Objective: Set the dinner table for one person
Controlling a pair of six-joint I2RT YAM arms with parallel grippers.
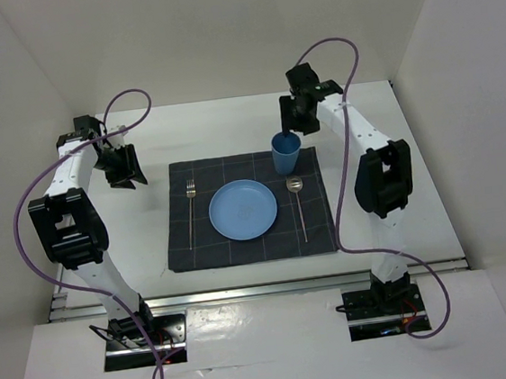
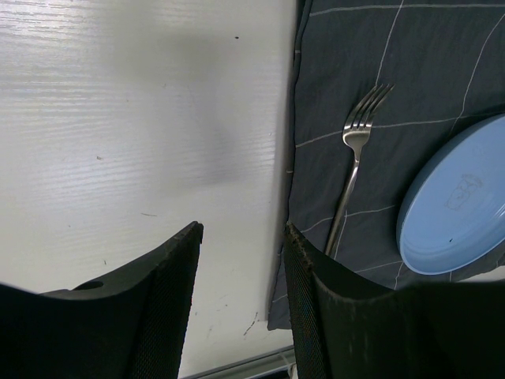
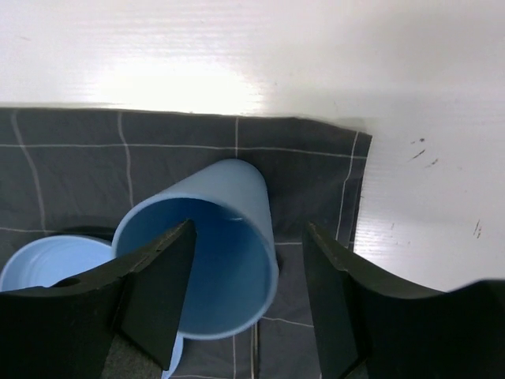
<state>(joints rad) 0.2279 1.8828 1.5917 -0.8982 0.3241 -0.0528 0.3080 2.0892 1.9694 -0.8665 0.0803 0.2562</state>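
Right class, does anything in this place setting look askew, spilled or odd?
Nothing stands out. The fork, plate and spoon lie straight on the placemat, and the cup stands upright at its far right corner.

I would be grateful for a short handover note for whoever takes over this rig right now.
Left gripper: open, empty, over bare table left of the placemat.
Right gripper: open, above the cup, not clamped on it.
On the placemat: plate in the middle, fork to its left, spoon to its right, cup upright at the far right corner.
Done: setting looks laid. Left: probably just back the right arm away; no knife in view.
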